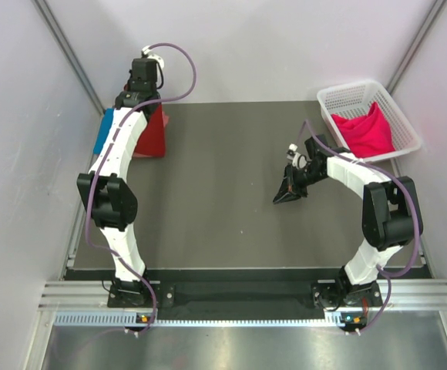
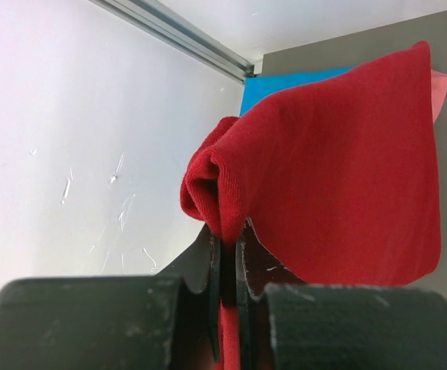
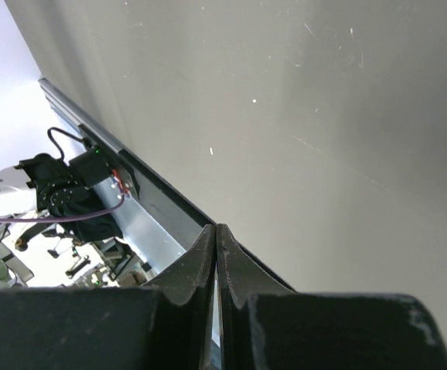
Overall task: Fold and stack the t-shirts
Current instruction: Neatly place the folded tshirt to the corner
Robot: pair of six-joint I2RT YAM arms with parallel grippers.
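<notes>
- Nearest us in the overhead view, the left arm (image 1: 112, 200) rises from the near edge of the table (image 1: 223, 169) and reaches to the far left corner. The left gripper (image 1: 152, 104) there pinches the top of the dark red t-shirt (image 1: 152, 137).
- We see that shirt pulled up into a peak under the gripper, its lower part over the blue and salmon pink t-shirts. The bright blue t-shirt (image 1: 104, 129) lies flat just to its left, against the wall (image 1: 31, 116).
- Over on the right, the right gripper (image 1: 287, 193) hovers above the bare table, jaws together and holding nothing. The hot pink t-shirt (image 1: 368, 131) sits crumpled in the white basket (image 1: 347, 96) at the far right corner, well apart from that gripper.
- From the left wrist, we see the black fingers (image 2: 212, 266) clamped narrow on a bunched fold of the dark red t-shirt (image 2: 339, 185). The cloth spreads out beyond the tips in a smooth, ribbed sheet.
- Behind it we see the edge of the bright blue t-shirt (image 2: 285, 83) and a sliver of the salmon pink t-shirt (image 2: 439, 89).
- From the right wrist, we see the right gripper (image 3: 216, 235) with its tips touching, and grey table (image 3: 324, 116) beyond them.
</notes>
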